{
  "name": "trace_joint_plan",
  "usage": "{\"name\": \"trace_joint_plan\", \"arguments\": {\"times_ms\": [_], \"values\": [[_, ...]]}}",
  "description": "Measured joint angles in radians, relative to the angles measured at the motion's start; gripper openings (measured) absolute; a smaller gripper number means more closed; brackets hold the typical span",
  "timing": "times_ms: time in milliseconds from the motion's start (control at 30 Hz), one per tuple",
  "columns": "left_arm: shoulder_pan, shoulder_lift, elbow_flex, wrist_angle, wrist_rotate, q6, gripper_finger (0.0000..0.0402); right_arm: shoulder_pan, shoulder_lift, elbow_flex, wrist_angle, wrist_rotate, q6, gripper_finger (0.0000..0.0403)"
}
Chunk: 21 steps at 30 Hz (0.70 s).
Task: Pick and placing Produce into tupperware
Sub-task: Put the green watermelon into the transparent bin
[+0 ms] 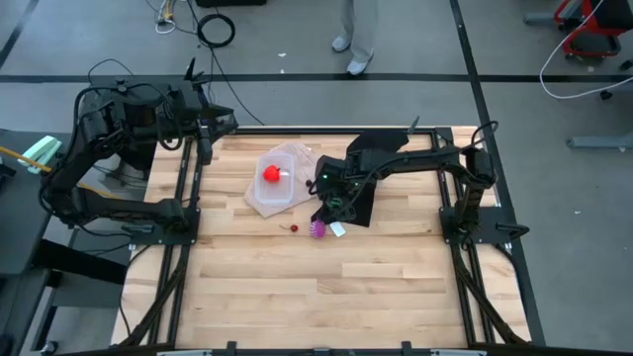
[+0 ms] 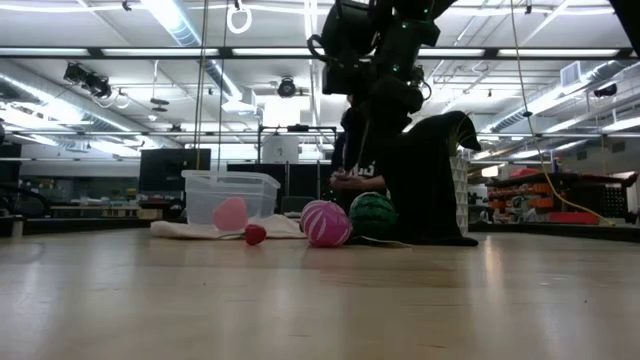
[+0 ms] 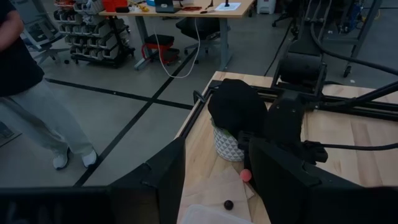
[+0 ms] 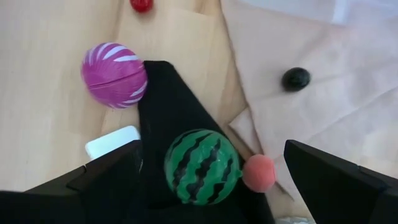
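The clear tupperware (image 1: 259,201) stands at the table's far middle with a red ball-like piece (image 1: 270,175) inside. A green striped piece (image 4: 200,166) rests on the black cloth (image 4: 168,99), with a small pinkish-red ball (image 4: 259,173) beside it. A magenta striped piece (image 4: 114,74) and a tiny dark red one (image 1: 294,227) lie on the bare wood nearer the front. My right gripper (image 4: 212,149) hangs open above the green piece, pointing steeply down, one finger to each side and clear of it. My left gripper (image 3: 217,186) stands open, raised at the far left corner.
A pale pink cloth lies under the tupperware, a small dark ball (image 4: 296,78) on it. A white scrap (image 4: 112,142) lies by the black cloth's edge. A patterned cup (image 3: 227,144) stands under the black cloth's far part. A person stands beyond the far edge (image 1: 354,40).
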Motion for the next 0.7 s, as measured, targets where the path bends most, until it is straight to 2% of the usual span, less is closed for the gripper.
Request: {"name": "trace_joint_plan", "arguments": {"times_ms": [67,300,700], "values": [[0.0,0.0,0.0,0.0,0.0,0.0,0.0184,-0.012,0.0,0.0,-0.013,-0.041,0.002,0.04],[0.0,0.0,0.0,0.0,0.0,-0.002,0.0187,-0.015,0.049,0.0,-0.029,-0.08,0.0,0.04],[0.0,0.0,0.0,0.0,0.0,-0.002,0.0187,0.004,0.099,0.0,-0.018,-0.044,-0.048,0.04]]}}
